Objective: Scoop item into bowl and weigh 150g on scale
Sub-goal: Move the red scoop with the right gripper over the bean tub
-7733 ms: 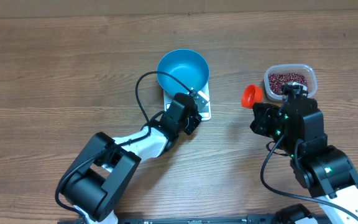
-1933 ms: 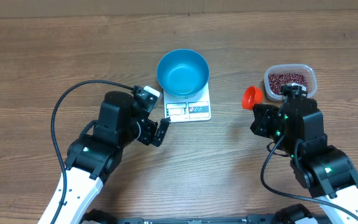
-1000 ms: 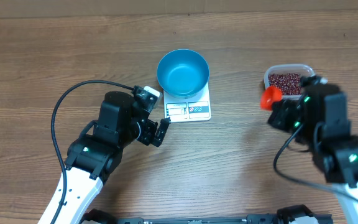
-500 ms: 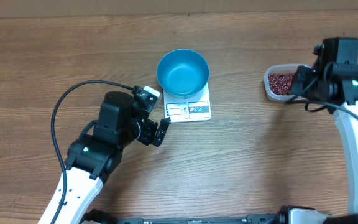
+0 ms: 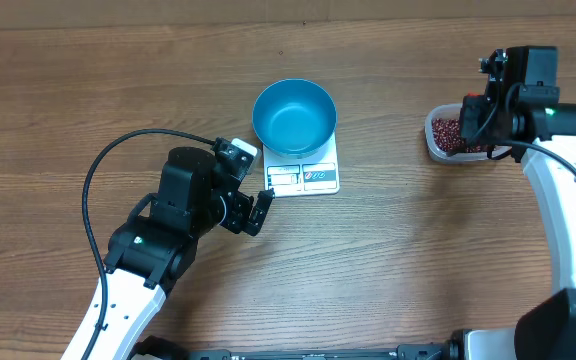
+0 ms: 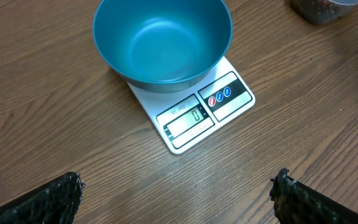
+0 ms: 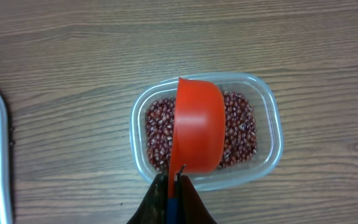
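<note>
- Right gripper (image 7: pixel 173 185), outstretched, pinches glossy red plastic scoop (image 7: pixel 199 124) over oval maroon beans (image 7: pixel 157 134).
- Left gripper (image 6: pixel 179 198) gapes wide facing deep blue bowl (image 6: pixel 160 43) on flat white scale (image 6: pixel 229 102).

The empty bright-blue bowl (image 5: pixel 294 116) is seated upright on the far part of the flat white rectangular scale (image 5: pixel 306 178), whose display at the near edge is left uncovered and reads zero. The small maroon beans (image 7: pixel 241 134) are heaped loosely in a clear plastic tub (image 7: pixel 235 177), well apart to the right.
</note>
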`<state>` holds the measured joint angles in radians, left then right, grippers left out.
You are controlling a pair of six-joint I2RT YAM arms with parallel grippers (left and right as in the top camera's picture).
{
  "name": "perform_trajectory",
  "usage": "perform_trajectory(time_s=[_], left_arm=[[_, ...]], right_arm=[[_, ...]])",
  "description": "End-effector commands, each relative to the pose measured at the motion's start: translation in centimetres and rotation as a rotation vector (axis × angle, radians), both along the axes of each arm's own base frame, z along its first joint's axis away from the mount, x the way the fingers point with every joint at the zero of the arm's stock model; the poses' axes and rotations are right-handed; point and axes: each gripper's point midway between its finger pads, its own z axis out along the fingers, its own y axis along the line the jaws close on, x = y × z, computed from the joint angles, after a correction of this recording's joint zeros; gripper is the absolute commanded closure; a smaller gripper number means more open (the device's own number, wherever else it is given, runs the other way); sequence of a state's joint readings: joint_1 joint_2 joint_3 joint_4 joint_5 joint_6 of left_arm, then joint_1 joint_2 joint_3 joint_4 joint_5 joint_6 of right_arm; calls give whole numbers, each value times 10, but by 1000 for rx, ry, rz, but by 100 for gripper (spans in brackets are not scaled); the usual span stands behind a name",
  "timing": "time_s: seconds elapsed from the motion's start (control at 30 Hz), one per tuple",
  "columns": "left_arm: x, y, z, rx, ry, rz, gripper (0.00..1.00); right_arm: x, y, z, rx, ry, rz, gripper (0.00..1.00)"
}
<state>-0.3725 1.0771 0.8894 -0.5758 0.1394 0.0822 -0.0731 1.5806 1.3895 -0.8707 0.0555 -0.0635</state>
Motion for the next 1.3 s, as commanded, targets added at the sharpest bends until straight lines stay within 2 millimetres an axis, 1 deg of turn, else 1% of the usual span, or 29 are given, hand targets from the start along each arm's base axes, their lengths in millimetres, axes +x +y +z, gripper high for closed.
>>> perform_trajectory(time_s=[0.0, 0.2, 0.37, 0.63, 0.77, 0.83, 0.97, 1.13, 1.23, 1.27], left_arm=[[-3, 0, 4, -3, -18, -20, 0], [-3, 0, 4, -3, -18, -20, 0], [-3, 0, 4, -3, -18, -20, 0], [-3, 0, 4, -3, -18, -20, 0], [-3, 0, 4, -3, -18, -20, 0], [-3, 0, 4, -3, -18, -20, 0], [-3, 0, 4, -3, -18, -20, 0], [-2, 0, 4, -3, -18, -20, 1], [-2, 0, 4, -3, -18, -20, 0], [-3, 0, 4, -3, -18, -20, 0]], right_arm=[[9, -11, -1, -56, -3, -9, 96], [13, -22, -15, -77, 30, -38, 96], [9, -30, -25, -75, 65, -57, 96], [-1, -47, -58, -62, 168, -96, 96], [-6, -53, -70, -52, 194, -115, 96], [-6, -51, -73, -32, 199, -110, 96], [-5, -38, -83, 49, 217, -74, 96], [-8, -31, -96, 87, 237, -55, 96], [-9, -24, -98, 123, 239, -39, 96], [-9, -18, -98, 158, 240, -24, 96]])
